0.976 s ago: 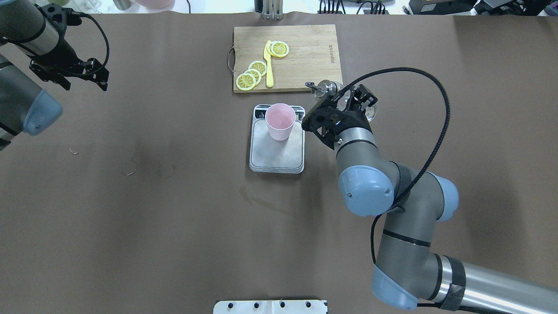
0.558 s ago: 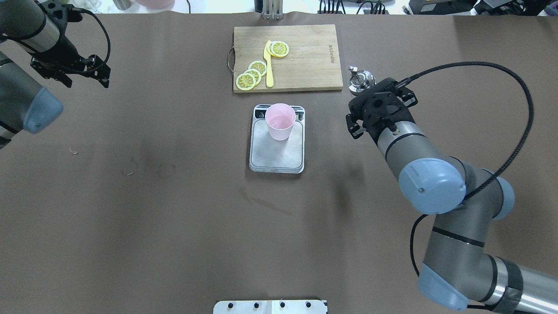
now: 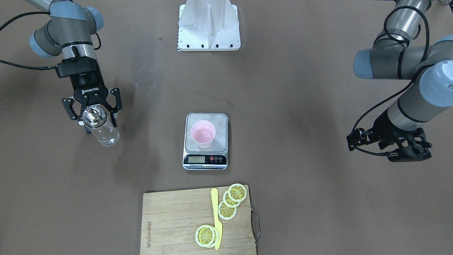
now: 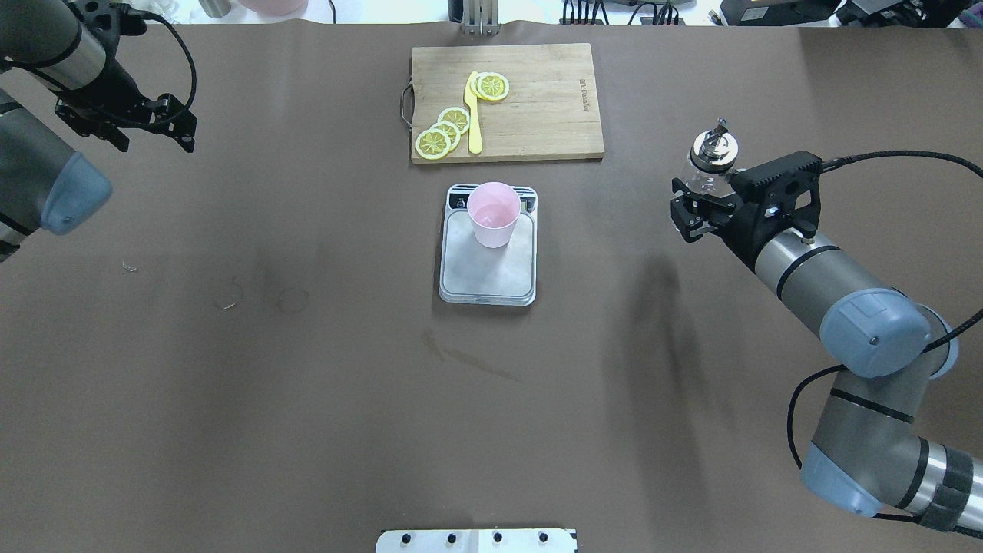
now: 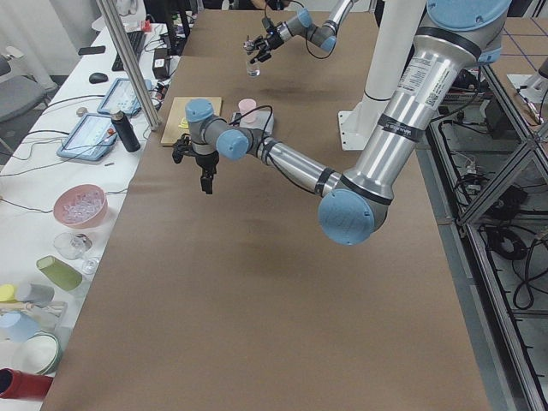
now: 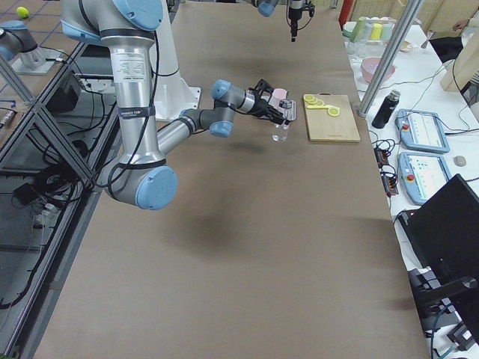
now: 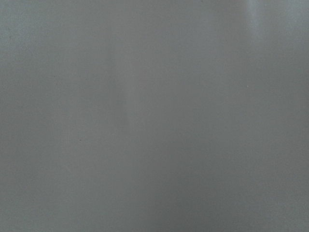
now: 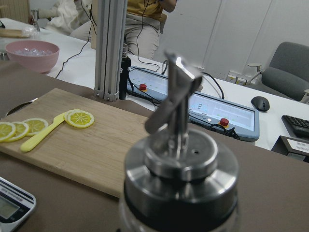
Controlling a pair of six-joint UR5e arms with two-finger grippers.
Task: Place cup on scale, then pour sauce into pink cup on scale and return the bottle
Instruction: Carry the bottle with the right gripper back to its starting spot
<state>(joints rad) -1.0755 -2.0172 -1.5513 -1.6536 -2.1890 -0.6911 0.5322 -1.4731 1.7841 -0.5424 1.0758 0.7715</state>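
The pink cup [image 4: 493,211] stands upright on the back half of the scale [image 4: 488,270], also in the front view, cup [image 3: 202,134] and scale [image 3: 205,160]. My right gripper [image 4: 700,201] is shut on the clear glass bottle [image 4: 710,156], far right of the scale. The bottle [image 3: 101,130] is upright with clear sauce [image 3: 105,136] in it; it is held clear of the table. Its silver pourer cap [image 8: 181,159] fills the right wrist view. My left gripper [image 4: 134,121] hangs over the far left of the table; I cannot tell if its fingers are open or if they hold anything.
A wooden cutting board [image 4: 537,100] with lemon slices [image 4: 444,132] and a yellow knife [image 4: 473,115] lies behind the scale. The robot's white base plate [image 3: 208,24] is at the near edge. The left wrist view shows only blurred grey.
My right arm has swung right, carrying the bottle from beside the scale to the table's right side and turning it upright. The left arm has stayed still.
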